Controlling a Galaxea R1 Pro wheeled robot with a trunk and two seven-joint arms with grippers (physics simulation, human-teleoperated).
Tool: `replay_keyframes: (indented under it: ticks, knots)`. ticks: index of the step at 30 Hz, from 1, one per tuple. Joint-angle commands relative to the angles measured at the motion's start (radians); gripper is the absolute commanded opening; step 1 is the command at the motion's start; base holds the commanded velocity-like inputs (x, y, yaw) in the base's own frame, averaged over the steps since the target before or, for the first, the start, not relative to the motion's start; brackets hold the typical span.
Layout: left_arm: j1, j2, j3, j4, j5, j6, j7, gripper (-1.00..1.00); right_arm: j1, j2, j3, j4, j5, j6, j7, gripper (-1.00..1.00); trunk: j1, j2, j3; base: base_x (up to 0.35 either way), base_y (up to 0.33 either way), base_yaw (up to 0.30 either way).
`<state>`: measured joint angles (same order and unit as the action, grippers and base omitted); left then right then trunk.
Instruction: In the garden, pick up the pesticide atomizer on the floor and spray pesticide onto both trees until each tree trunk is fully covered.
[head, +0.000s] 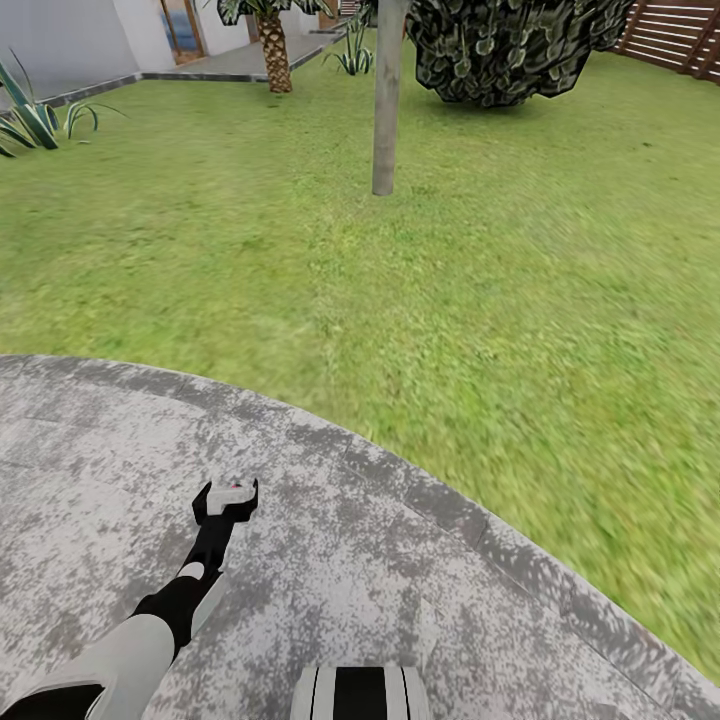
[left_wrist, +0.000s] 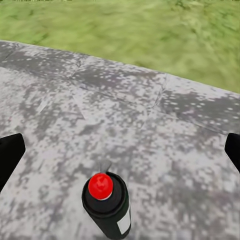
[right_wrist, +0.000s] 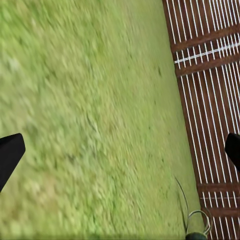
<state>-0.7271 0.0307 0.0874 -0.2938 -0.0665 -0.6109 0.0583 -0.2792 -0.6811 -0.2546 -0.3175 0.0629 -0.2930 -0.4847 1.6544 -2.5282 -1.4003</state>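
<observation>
So the left gripper (head: 226, 497) is stretched out over the grey stone paving (head: 330, 560), and its fingers are spread wide apart with the spray bottle (left_wrist: 106, 204) sitting between them. You can see the bottle's red tip and black body in the left wrist view, but the fingers look well off to each side of it, so I can't say they're touching it. From the head camera there's just a speck of red between the finger tips. Past the curved edge of the paving it's all lawn (head: 420, 280), and further out on the grass stands a bare grey tree trunk (head: 386, 100). The right gripper (right_wrist: 120, 150) is open too, holding nothing, pointed at grass with the wooden slat fence (right_wrist: 210, 90) beside it.
</observation>
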Motion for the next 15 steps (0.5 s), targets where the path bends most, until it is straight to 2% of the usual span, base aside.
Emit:
replay_keyframes:
  ticks: [1,10,15]
  knots:
    - [0.0,0.0,0.0,-0.001,0.0,-0.001,0.0,1.0,0.0,0.0,0.0,0.0,0.0,0.0,0.0,1.0,0.0,0.0,0.0,0.0,0.0,0.0]
    - [0.0,-0.003,-0.001,-0.035,0.003,-0.019,0.0,1.0,0.0,0.0,0.0,0.0,0.0,0.0,0.0,1.0,0.0,0.0,0.0,0.0,0.0,0.0]
    - [0.0,-0.004,-0.001,-0.044,0.004,-0.022,0.0,1.0,0.0,0.0,0.0,0.0,0.0,0.0,0.0,1.0,0.002,-0.001,-0.019,0.0,0.0,0.0]
